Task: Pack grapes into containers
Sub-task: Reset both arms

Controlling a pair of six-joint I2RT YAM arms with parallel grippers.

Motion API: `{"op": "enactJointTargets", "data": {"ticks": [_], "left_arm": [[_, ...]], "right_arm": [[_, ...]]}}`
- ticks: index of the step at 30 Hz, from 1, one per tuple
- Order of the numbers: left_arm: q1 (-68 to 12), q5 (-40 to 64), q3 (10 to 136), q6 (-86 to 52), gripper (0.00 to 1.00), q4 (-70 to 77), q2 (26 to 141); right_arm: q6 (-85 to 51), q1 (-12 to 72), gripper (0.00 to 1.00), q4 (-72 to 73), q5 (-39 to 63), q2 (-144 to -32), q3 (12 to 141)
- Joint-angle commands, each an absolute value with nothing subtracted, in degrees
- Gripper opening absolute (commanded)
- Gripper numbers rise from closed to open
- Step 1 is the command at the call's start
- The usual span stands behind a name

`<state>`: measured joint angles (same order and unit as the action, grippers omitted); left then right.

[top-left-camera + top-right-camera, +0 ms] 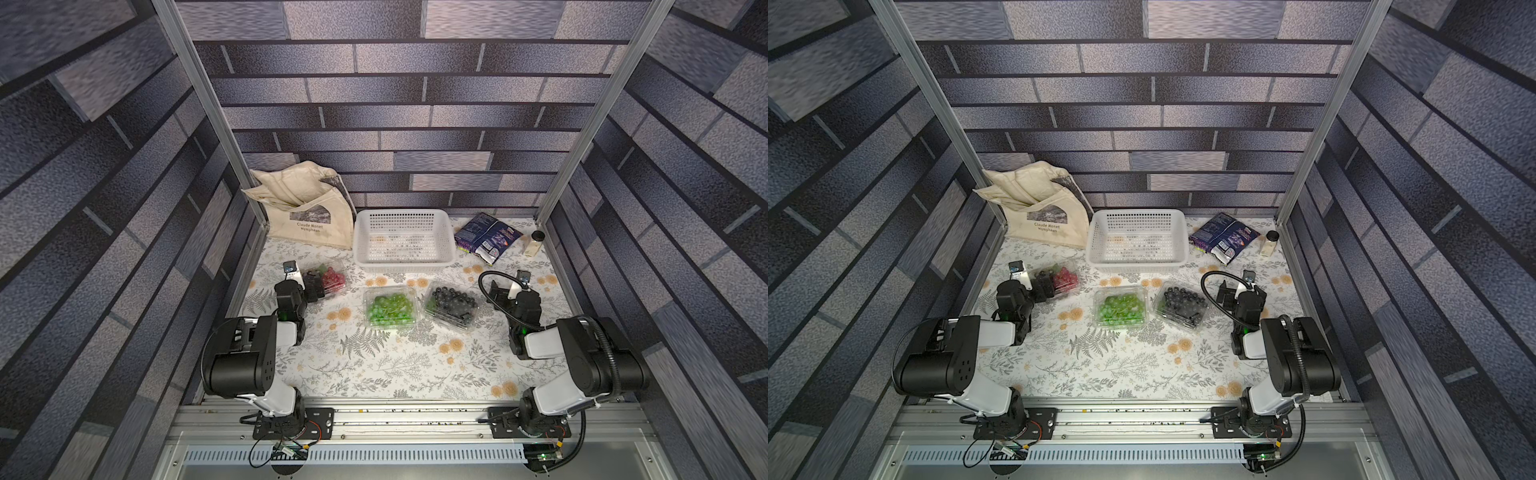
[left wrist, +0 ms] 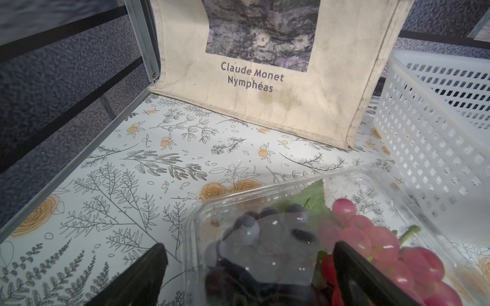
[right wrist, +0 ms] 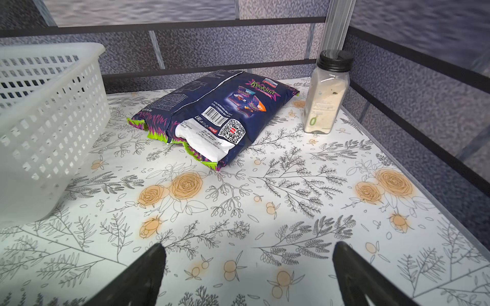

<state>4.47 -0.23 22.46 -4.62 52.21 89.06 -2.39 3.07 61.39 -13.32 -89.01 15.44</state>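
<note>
Left gripper [image 2: 248, 245] spread wide, red-and-purple grape container [image 2: 358, 185] partly between jaws

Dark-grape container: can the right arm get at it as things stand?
Probably yes: the dark-grape container lies close beside the right tool, only bare tablecloth between them, and the tool is open and empty.
</note>
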Motion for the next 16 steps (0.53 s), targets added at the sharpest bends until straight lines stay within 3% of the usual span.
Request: {"op": "enactJointTargets", "data": {"ticks": [1, 16], "left_arm": [[4.22, -1.05, 23.06, -2.86, 1.00, 50.99, 89.65], [4.22, -1.05, 23.10, -2.89, 1.00, 51.02, 89.66]], "right_arm": [[-1.36, 2.81, 1.00, 60.11, -10.14, -88.69, 17.39], [-0.25, 2.81, 1.00, 55.66, -7.52, -88.52, 19.60]]}}
